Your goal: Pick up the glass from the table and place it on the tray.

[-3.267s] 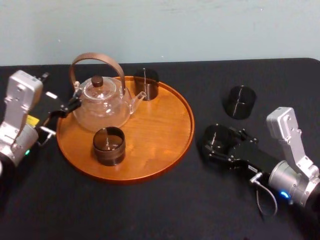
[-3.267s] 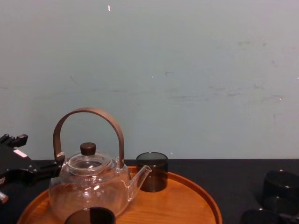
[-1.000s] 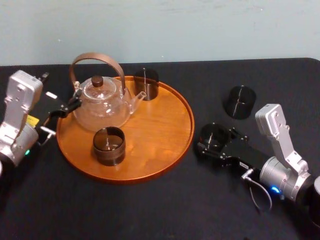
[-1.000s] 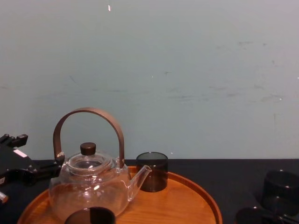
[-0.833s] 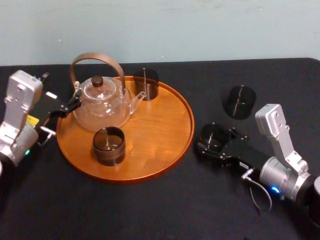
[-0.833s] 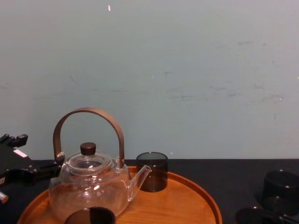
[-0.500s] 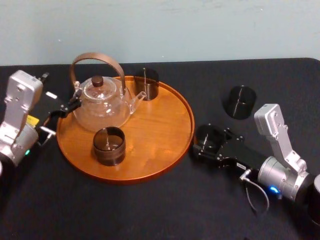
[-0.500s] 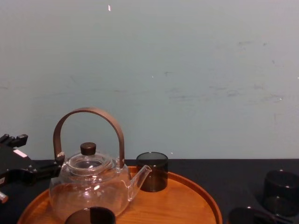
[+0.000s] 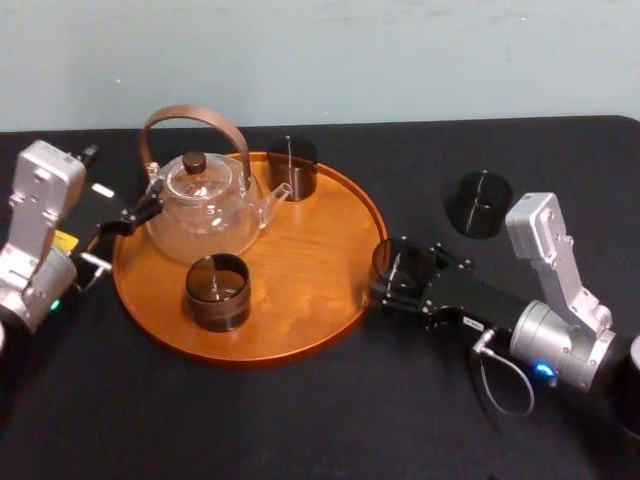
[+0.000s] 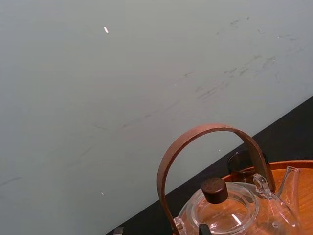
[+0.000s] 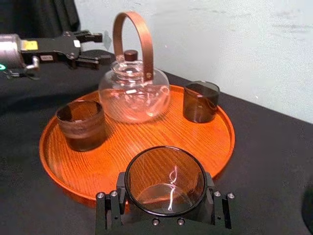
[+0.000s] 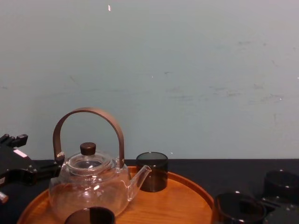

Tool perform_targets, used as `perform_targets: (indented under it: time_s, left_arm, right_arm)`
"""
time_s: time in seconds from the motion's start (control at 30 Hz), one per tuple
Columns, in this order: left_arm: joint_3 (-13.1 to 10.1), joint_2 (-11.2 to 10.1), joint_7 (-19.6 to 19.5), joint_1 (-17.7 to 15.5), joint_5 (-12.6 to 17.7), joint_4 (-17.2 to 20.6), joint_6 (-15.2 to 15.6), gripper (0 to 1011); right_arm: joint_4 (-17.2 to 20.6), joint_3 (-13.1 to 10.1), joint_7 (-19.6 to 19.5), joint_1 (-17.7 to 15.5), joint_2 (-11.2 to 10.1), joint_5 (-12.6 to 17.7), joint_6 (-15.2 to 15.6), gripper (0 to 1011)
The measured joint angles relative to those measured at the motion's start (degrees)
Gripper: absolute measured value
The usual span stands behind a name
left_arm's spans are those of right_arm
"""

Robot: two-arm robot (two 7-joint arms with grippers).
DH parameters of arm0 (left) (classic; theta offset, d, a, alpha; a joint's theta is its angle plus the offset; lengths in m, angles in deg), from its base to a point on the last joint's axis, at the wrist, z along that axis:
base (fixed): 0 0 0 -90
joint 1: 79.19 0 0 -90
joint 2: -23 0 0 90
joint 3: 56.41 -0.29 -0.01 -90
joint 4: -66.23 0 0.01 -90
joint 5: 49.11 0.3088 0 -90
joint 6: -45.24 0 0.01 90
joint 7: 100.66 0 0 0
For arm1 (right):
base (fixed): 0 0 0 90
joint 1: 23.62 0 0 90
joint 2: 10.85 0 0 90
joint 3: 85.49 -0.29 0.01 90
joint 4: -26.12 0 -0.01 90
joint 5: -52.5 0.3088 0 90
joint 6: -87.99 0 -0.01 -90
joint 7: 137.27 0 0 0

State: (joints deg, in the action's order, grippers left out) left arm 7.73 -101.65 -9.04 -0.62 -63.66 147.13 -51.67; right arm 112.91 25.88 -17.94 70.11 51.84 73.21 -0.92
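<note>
Our right hand [image 9: 402, 275], closed around the glass [image 9: 393, 260], has travelled left across the worktop [image 9: 300, 420]. Three seconds ago the glass was well apart from the tray [image 9: 300, 335]. Now it is at the tray's right rim, its near edge overlapping it in the head view. In the chest view the glass [image 12: 238, 207] has shifted left and shows higher, where before we saw just its top.

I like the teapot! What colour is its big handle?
Brown. The handle arches over the clear teapot, clearest in the right wrist view.
</note>
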Motion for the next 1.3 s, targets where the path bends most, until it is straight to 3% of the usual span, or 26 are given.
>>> perform_targets:
  time_s: [0.53,0.83,1.3]
  left_arm:
    - [0.0,0.0,0.0,0.0,0.0,0.0,0.0,1001]
    - [0.0,0.0,0.0,0.0,0.0,0.0,0.0,1001]
    - [0.0,0.0,0.0,0.0,0.0,0.0,0.0,1001]
  right_arm:
    - [2.35,4.81,1.45,3.95,0.19,-0.19,1.6,899]
    - [0.13,8.56,2.72,7.4,2.11,-0.87,1.87,899]
    - [-3.57,10.89,3.44,9.95,3.54,-1.28,0.87,899]
